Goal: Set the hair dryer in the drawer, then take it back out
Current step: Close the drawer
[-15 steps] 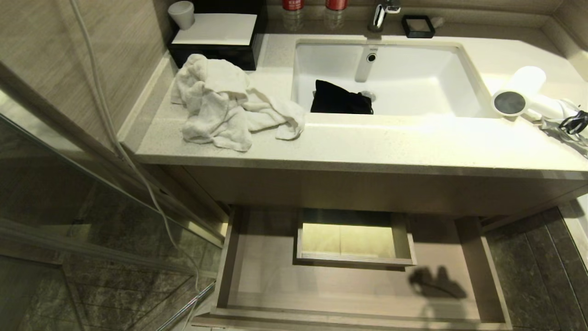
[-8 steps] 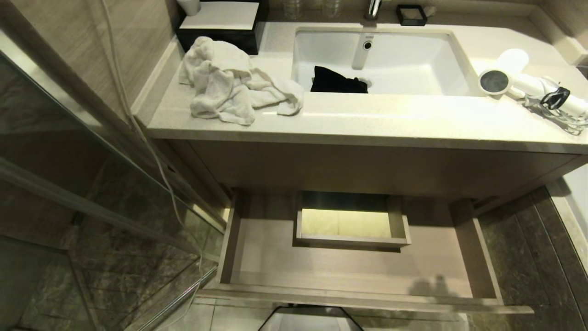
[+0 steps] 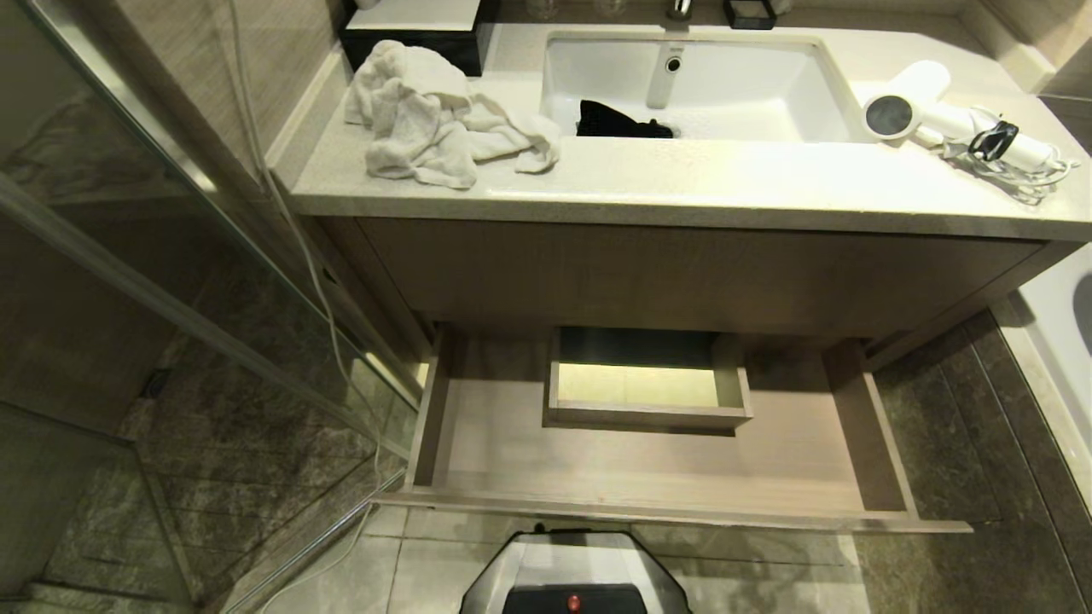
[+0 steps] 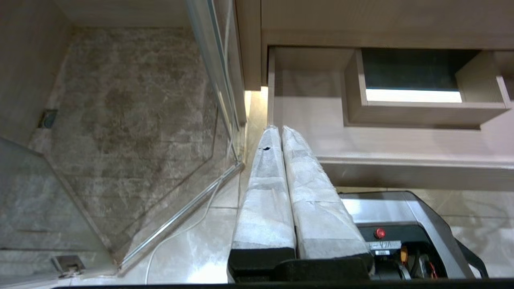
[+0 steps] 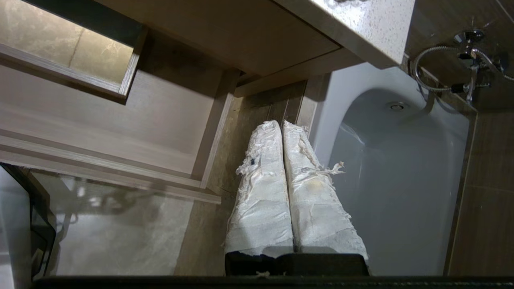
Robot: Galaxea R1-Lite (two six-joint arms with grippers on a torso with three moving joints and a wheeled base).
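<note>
While the drawer (image 3: 657, 477) hangs open, the countertop (image 3: 682, 183) bears the hair dryer (image 3: 930, 119).

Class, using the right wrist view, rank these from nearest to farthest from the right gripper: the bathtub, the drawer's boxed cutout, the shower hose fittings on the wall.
From the shut right gripper:
1. Bathtub, right beside the fingertips.
2. Drawer boxed cutout, across the drawer floor.
3. Shower hose fittings, on the wall past the tub's far end.

Camera rose and pulled back: whole scene slid up-frame. Dryer (image 3: 917, 107) now fully in view on counter (image 3: 682, 183), cord included. Drawer (image 3: 657, 503) front edge fully visible. Robot base (image 3: 573, 571) entered at bottom. Gripper shadow in drawer gone.
</note>
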